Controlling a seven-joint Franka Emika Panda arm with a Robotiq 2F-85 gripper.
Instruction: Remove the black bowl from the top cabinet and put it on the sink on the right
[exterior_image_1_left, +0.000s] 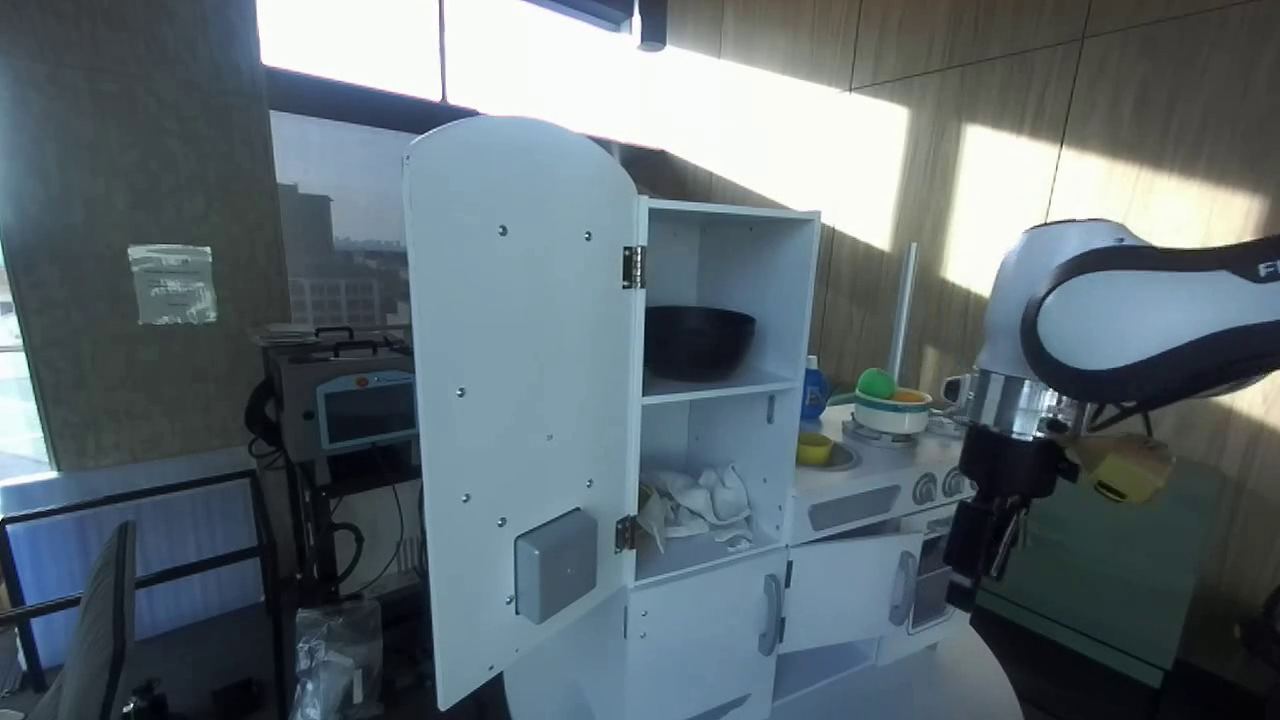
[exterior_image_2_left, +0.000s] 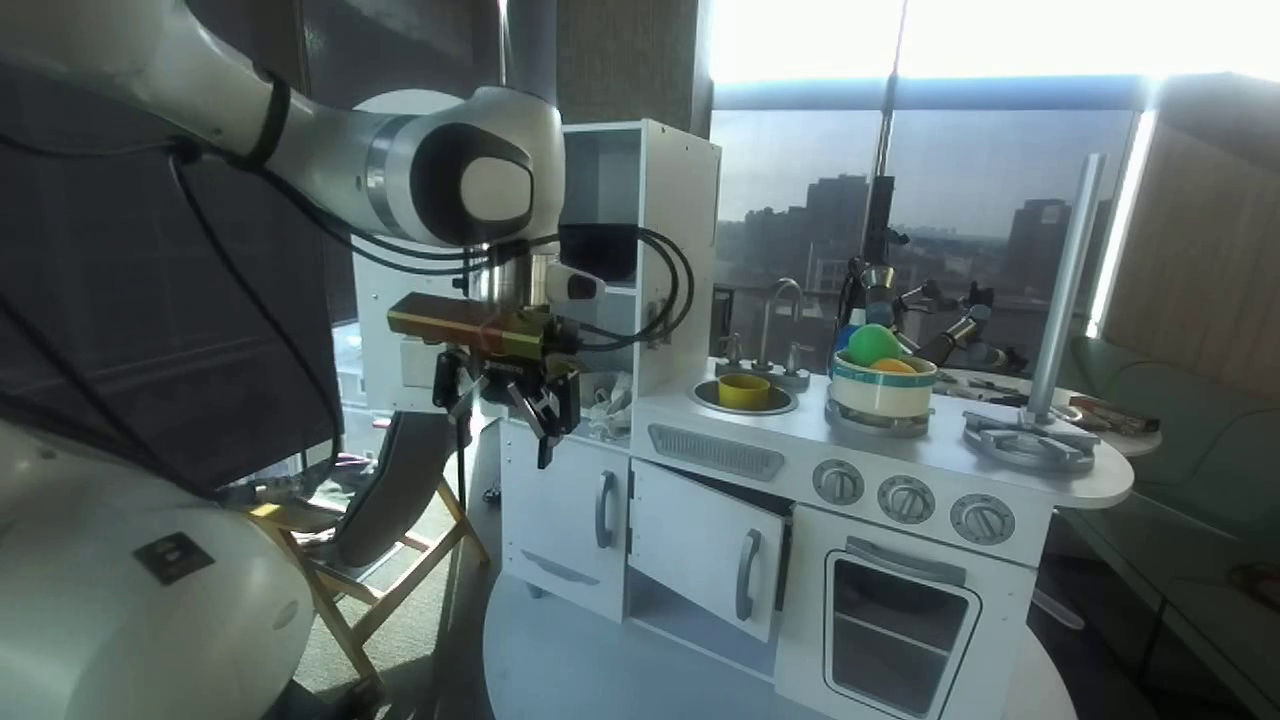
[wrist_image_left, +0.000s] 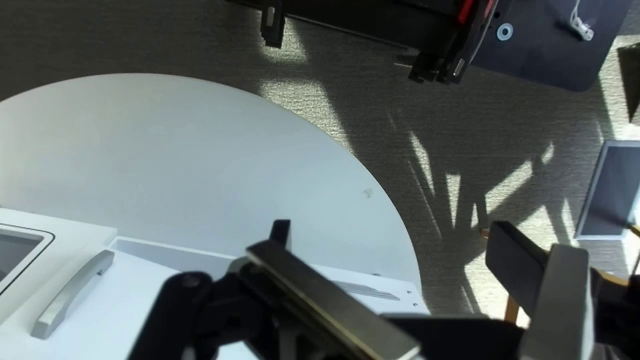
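Observation:
The black bowl (exterior_image_1_left: 700, 345) sits upright on the shelf of the top cabinet compartment (exterior_image_1_left: 765, 270). In an exterior view the bowl (exterior_image_2_left: 602, 250) is partly hidden by the arm and cables. The arched white door (exterior_image_1_left: 530, 380) stands open. The sink (exterior_image_2_left: 787, 404) is a round basin in the low white counter, with a faucet behind it and a yellow cup (exterior_image_2_left: 743, 391) in it. My gripper (exterior_image_2_left: 505, 430) points down in front of the unit, apart from the bowl. In the wrist view the gripper (wrist_image_left: 390, 237) is open, with nothing between its fingers; the bowl is out of view.
A pot (exterior_image_2_left: 884, 386) with a green ball and an orange item stands on a burner right of the sink. A metal pole (exterior_image_2_left: 1065, 290) rises at the counter's right. A lower counter door (exterior_image_2_left: 710, 545) is ajar. The lower shelf holds pale clutter (exterior_image_1_left: 700, 500).

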